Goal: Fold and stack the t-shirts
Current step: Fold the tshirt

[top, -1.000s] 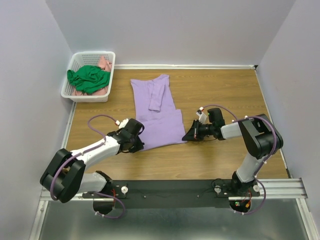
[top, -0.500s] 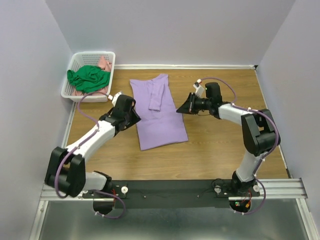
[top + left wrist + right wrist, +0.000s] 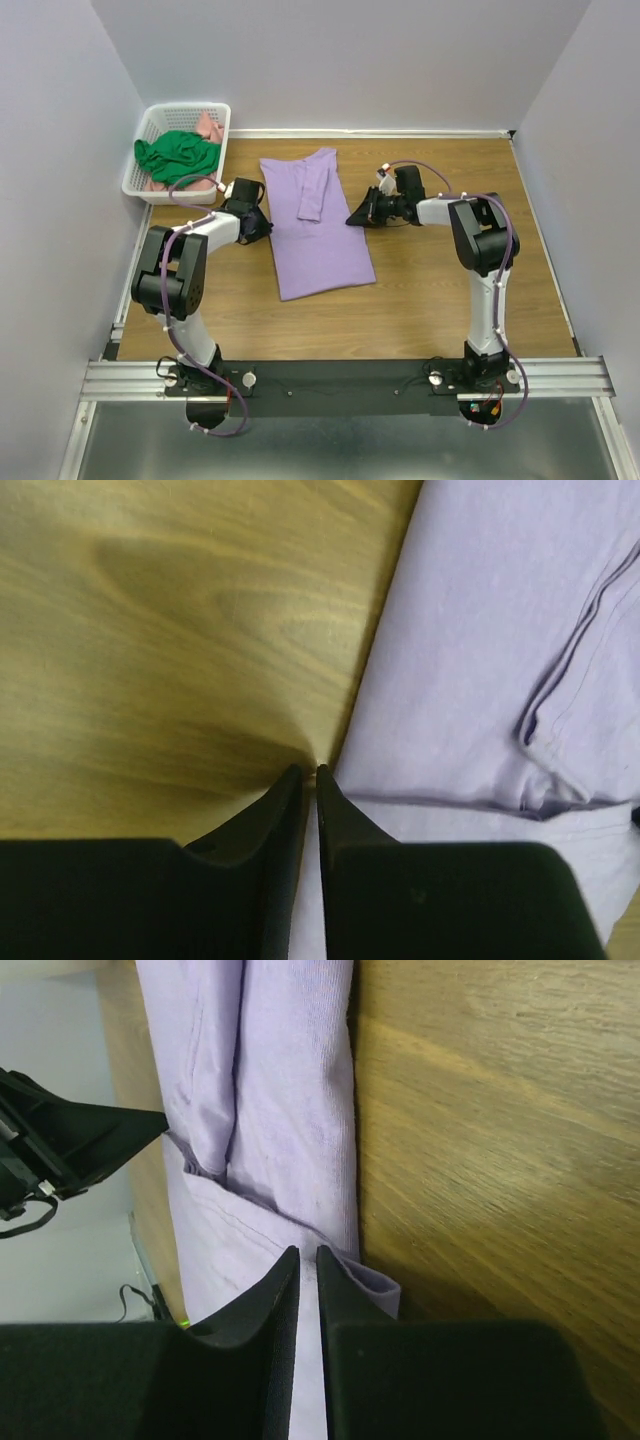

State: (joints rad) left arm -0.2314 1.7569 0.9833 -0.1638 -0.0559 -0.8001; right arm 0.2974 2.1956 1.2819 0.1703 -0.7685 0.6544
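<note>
You had bare wood surface (image 3: 440,290) to the right of the lavender t-shirt (image 3: 320,235) and on its near side, running out to the right wall and the metal rail (image 3: 350,372) at the near edge. Room was tighter on the left, where the white lattice basket (image 3: 183,196) sat in the far left corner against the wall. In it lay a crumpled green t-shirt (image 3: 178,158) on top of a salmon-pink t-shirt (image 3: 208,127).

The lavender t-shirt lay flat in the middle of the surface, long side running near to far, with one sleeve (image 3: 312,195) folded in over its body.

Your left arm (image 3: 205,228) reached in from the left and your right arm (image 3: 440,210) from the right. Each brought its tips to the shirt's side edge at about mid-length, opposite one another.

The left jaws stood nearly together with only a thin slit, tips at the shirt's left edge where cloth met wood. The right jaws looked the same, tips at a curled bit of the right edge. You could not tell from either wrist view whether cloth was pinched.
</note>
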